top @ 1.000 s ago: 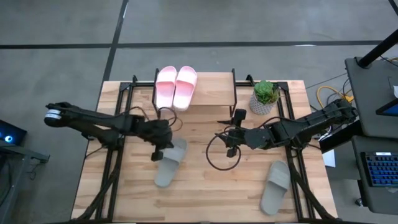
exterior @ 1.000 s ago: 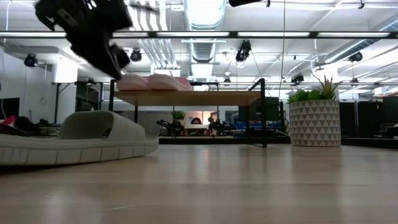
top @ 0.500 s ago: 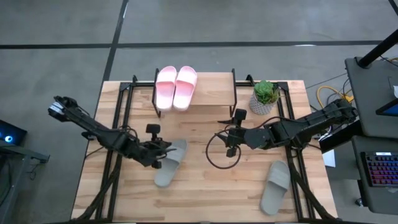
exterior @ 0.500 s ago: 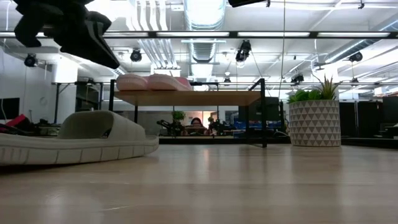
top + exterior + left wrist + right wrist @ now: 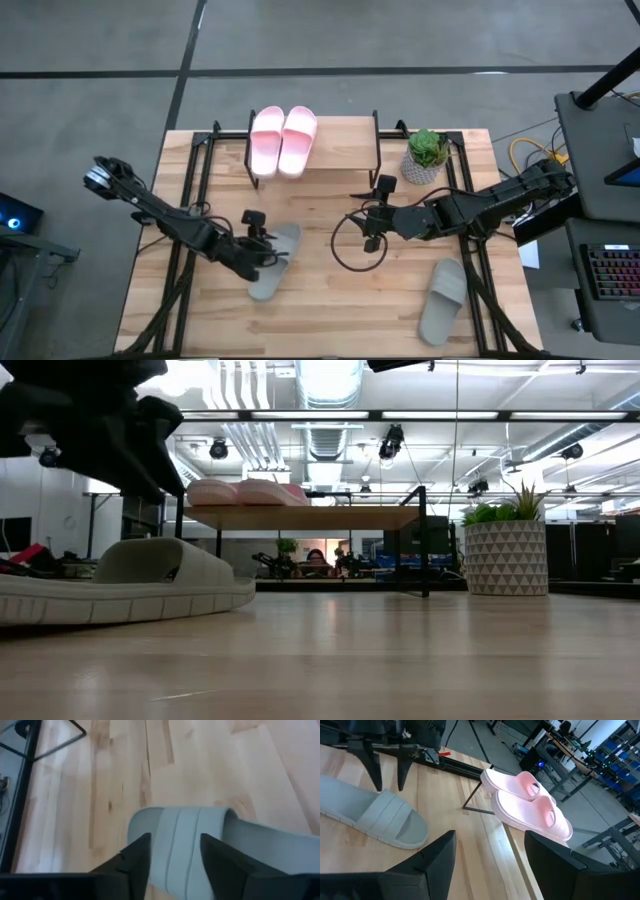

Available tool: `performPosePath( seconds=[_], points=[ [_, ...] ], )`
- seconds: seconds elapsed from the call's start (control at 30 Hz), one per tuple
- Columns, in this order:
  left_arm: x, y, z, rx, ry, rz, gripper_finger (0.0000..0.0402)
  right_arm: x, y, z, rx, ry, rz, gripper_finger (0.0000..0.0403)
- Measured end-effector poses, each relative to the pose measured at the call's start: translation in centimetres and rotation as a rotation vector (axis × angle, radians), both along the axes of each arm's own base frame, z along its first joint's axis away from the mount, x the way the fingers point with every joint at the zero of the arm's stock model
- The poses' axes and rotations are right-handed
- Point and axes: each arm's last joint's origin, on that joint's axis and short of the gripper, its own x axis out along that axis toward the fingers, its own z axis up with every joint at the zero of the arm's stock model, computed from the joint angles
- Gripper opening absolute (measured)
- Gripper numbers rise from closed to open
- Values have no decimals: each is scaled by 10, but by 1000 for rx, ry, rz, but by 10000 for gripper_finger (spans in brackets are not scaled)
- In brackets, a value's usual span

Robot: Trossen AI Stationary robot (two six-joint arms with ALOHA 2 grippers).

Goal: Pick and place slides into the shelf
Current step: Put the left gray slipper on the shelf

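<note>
A grey slide (image 5: 273, 262) lies sole-down on the table near the middle left. My left gripper (image 5: 175, 857) hangs open just above it, a finger on either side of the wide strap (image 5: 176, 840), pointing down; the low view shows a gap between gripper (image 5: 100, 435) and slide (image 5: 120, 575). A second grey slide (image 5: 443, 298) lies at the near right. The pink pair (image 5: 283, 140) rests side by side on the left end of the shelf (image 5: 335, 145). My right gripper (image 5: 370, 228) waits open at mid-table, nothing between its fingers (image 5: 437, 865).
A potted plant (image 5: 427, 155) in a patterned white pot stands right of the shelf. A black cable loop (image 5: 355, 250) hangs by the right gripper. The shelf's right part is bare plank. Black frame rails (image 5: 190, 200) run along both table sides.
My left gripper has turned almost in place above the left grey slide, the arm now slanting in from the far left. The slide has stayed where it was.
</note>
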Motion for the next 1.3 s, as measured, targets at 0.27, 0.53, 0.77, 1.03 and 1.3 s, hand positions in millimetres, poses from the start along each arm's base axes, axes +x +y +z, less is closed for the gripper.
performPosePath(
  seconds=[0.27, 0.53, 0.77, 1.03, 1.3],
  points=[
    [6, -10, -21, 47, 81, -3, 162, 0, 0, 0, -1, 2, 0, 226],
    [9, -21, -28, 67, 114, -35, 144, 0, 0, 0, -2, 2, 0, 226],
    [9, -26, -19, 42, 98, -37, 143, 0, 0, 0, -3, 2, 1, 226],
    [12, -27, -40, 144, 176, -11, 143, 0, 0, 0, -4, 3, 1, 226],
    [19, -23, -60, 271, 210, 46, 143, 0, 0, 0, -9, 5, 3, 226]
  ],
)
